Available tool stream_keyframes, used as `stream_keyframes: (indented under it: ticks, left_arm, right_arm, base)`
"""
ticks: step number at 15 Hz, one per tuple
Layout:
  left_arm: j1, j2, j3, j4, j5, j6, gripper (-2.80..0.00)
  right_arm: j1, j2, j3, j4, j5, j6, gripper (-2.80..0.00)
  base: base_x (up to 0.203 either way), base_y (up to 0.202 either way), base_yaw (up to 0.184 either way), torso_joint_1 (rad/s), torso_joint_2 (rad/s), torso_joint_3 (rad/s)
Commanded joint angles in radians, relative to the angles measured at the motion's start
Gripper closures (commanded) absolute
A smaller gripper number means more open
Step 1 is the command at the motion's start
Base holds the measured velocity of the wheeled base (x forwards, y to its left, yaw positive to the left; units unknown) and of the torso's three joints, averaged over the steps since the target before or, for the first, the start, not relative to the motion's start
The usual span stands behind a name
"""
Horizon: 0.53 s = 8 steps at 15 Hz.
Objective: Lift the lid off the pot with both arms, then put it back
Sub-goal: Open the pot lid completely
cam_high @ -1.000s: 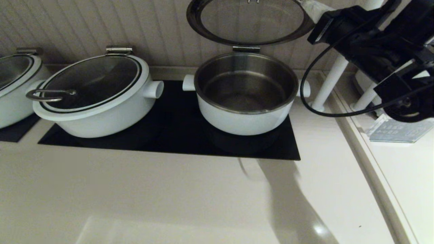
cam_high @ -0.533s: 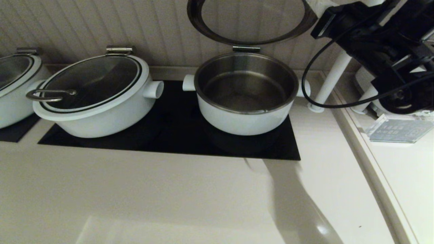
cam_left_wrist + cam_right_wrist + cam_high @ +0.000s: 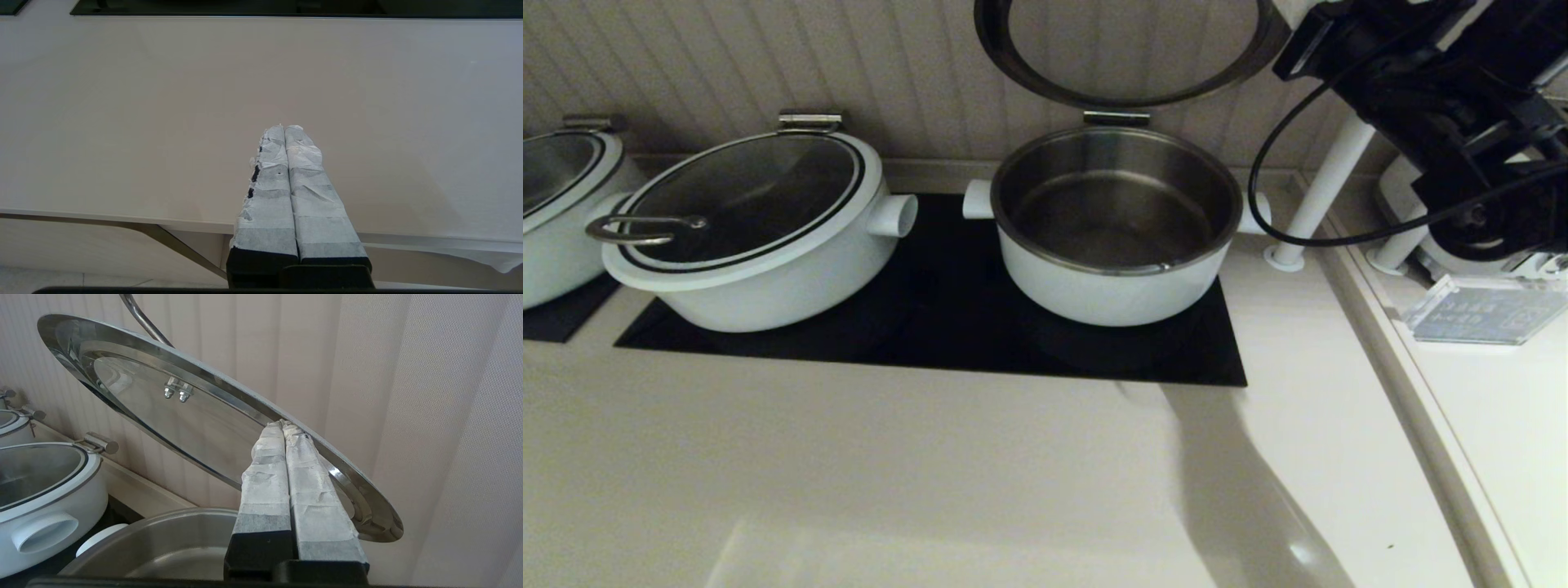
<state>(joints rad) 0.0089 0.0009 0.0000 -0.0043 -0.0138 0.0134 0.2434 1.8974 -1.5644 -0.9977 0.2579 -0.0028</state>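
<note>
The pot (image 3: pixel 1094 298) stands open on the black cooktop, its steel bowl empty; it also shows in the right wrist view (image 3: pixel 163 543). The lid (image 3: pixel 1123 101) is tilted up on a hinge behind the pot, close to the wall, its top cut off by the frame. In the right wrist view the lid (image 3: pixel 163 412) shows its underside and its bar handle (image 3: pixel 139 318). My right gripper (image 3: pixel 283 424) is shut and empty, with its tips touching the underside of the lid's rim; in the head view it is at the top right (image 3: pixel 1286 10). My left gripper (image 3: pixel 284 127) is shut over bare countertop.
A wider white pot with a loop-handled lid (image 3: pixel 743 237) stands left on the black cooktop (image 3: pixel 947 335). Another pot (image 3: pixel 556 212) is at the far left. White posts (image 3: pixel 1319 204) and a clear sign (image 3: pixel 1478 314) stand right. The ribbed wall is close behind.
The lid has tilted further up toward the wall. My right arm has risen and drawn slightly to the right with it.
</note>
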Motion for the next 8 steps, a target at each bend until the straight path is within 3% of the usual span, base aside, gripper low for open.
stream_keyframes:
  ticks: [1, 8]
  left_arm:
    - [0.0, -0.001, 0.0, 0.0, 0.0, 0.0, 0.0]
    - [0.0, -0.001, 0.0, 0.0, 0.0, 0.0, 0.0]
  right_arm:
    - [-0.003, 0.004, -0.013, -0.007, 0.001, 0.0, 0.0]
    - [-0.004, 0.006, -0.021, -0.007, 0.001, 0.0, 0.0]
  base:
    - [0.0, 0.0, 0.0, 0.0, 0.0, 0.0]
    - [0.0, 0.0, 0.0, 0.0, 0.0, 0.0]
